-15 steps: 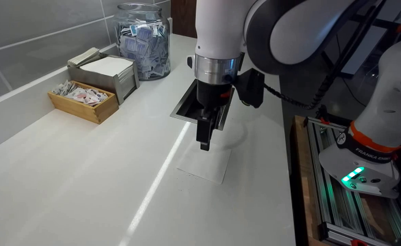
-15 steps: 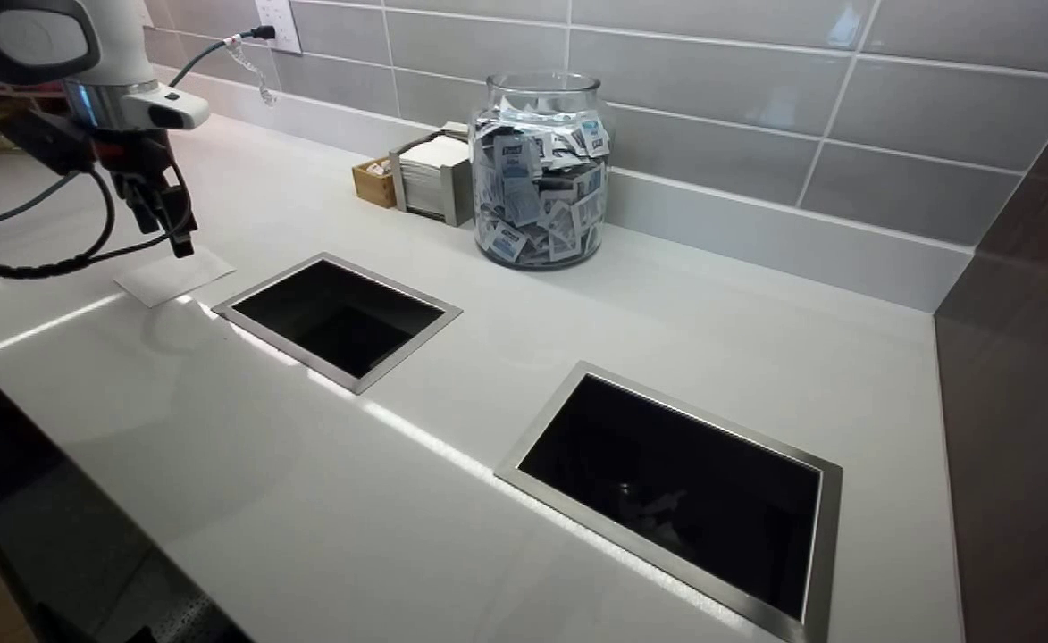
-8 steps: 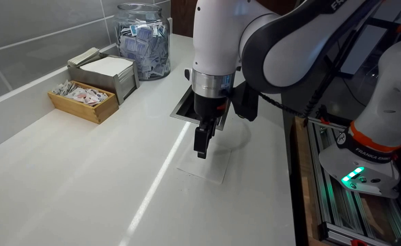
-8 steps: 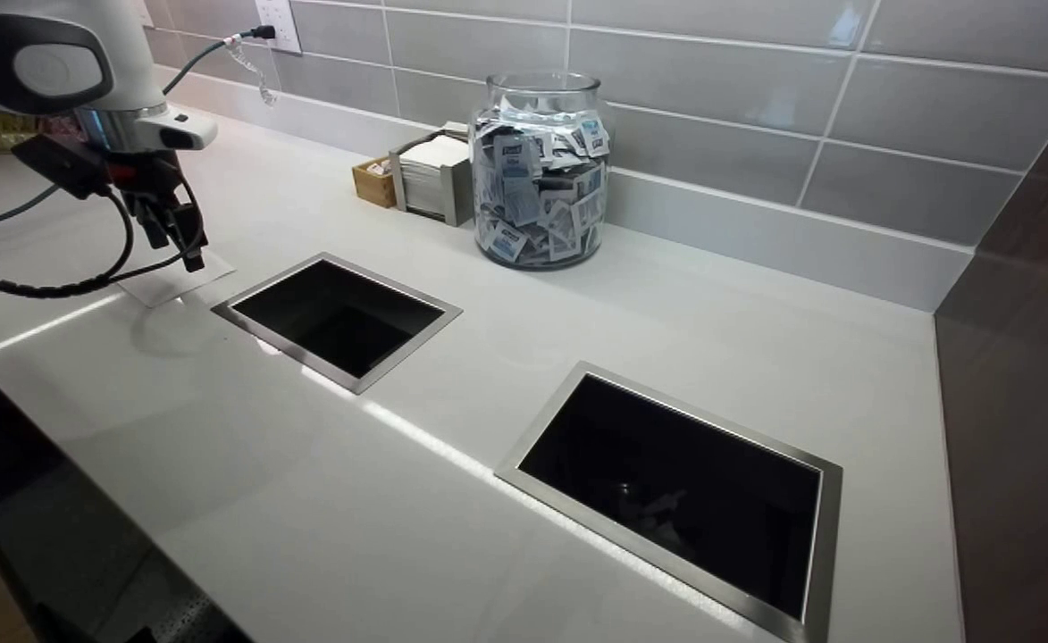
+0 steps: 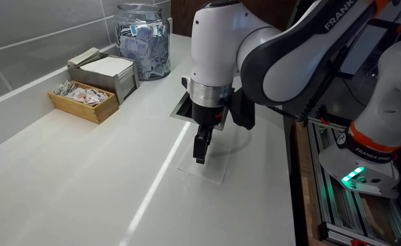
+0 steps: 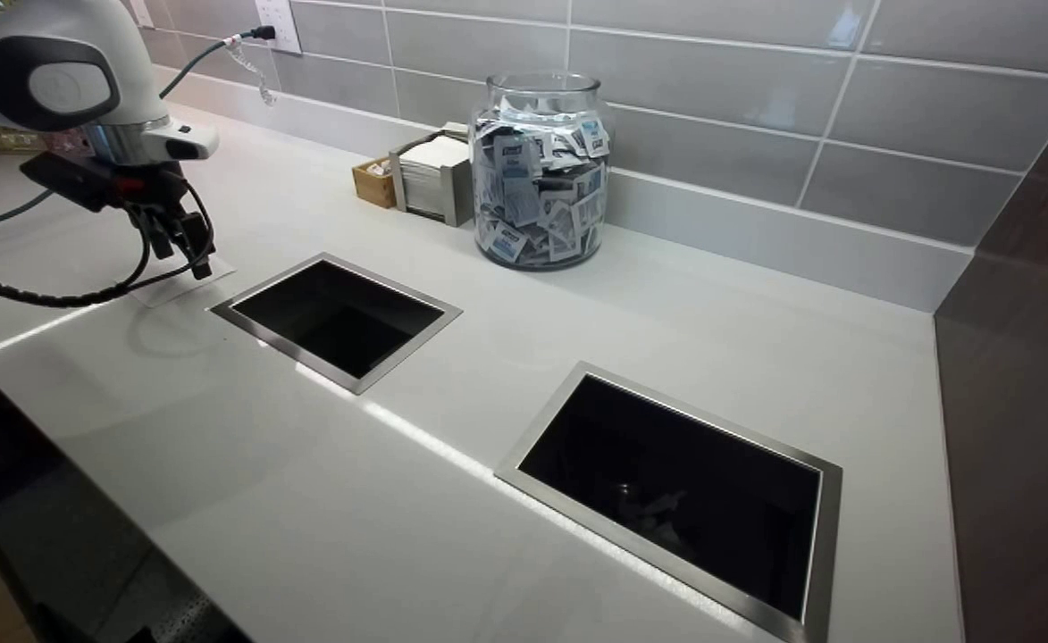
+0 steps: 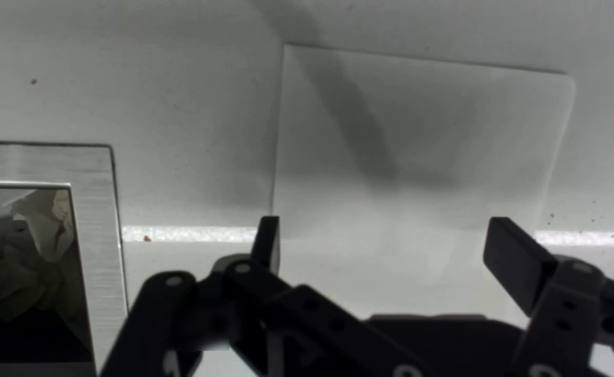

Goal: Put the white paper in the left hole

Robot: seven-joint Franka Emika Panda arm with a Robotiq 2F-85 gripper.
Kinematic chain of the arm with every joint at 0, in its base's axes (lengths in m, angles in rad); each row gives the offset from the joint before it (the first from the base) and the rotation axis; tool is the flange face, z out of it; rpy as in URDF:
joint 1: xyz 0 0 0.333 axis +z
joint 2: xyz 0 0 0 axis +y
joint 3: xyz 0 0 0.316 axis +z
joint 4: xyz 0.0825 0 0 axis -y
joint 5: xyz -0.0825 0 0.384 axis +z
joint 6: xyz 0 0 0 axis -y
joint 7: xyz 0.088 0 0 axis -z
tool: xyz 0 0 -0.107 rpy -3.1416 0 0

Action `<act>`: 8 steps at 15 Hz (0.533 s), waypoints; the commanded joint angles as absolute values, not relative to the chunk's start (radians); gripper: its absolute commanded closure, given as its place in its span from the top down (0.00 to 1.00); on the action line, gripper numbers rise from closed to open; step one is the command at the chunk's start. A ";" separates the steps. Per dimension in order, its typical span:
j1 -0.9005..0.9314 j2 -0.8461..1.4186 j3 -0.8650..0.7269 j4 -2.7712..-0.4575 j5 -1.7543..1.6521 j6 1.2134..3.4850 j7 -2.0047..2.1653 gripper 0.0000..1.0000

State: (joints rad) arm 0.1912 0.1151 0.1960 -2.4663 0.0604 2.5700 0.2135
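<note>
The white paper [image 5: 215, 169] is a flat, roughly square sheet lying on the counter. It also shows in an exterior view [image 6: 166, 293], partly behind the gripper and cable, and in the wrist view [image 7: 416, 141]. My gripper [image 5: 199, 159] is open and empty above the paper, pointing down, with its fingers spread near two opposite edges of the sheet in the wrist view [image 7: 382, 241]. Contact with the paper cannot be told. The left hole, with a metal rim [image 6: 406, 348], is beside the paper; the arm partly hides it in an exterior view [image 5: 183, 118]. Its rim shows in the wrist view [image 7: 97, 235].
A second, right hole [image 6: 827, 536] lies farther along the counter. A glass jar of packets [image 6: 541, 187], a metal napkin holder [image 5: 94, 77] and a wooden box [image 5: 80, 109] stand along the tiled wall. A second robot base [image 5: 368, 160] stands beside the counter.
My gripper has come down closer to the paper and shifted slightly toward the camera in an exterior view. The paper has not moved.
</note>
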 commanded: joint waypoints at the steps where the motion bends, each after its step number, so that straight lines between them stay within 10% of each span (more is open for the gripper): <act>1: 0.206 0.142 0.189 -2.462 0.028 2.589 0.232 1.00; 5: 0.207 0.156 0.189 -2.456 0.022 2.587 0.227 1.00; 8: 0.207 0.164 0.188 -2.452 0.016 2.584 0.226 0.74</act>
State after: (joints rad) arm 0.1946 0.1405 0.1960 -2.4596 0.0370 2.5700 0.2135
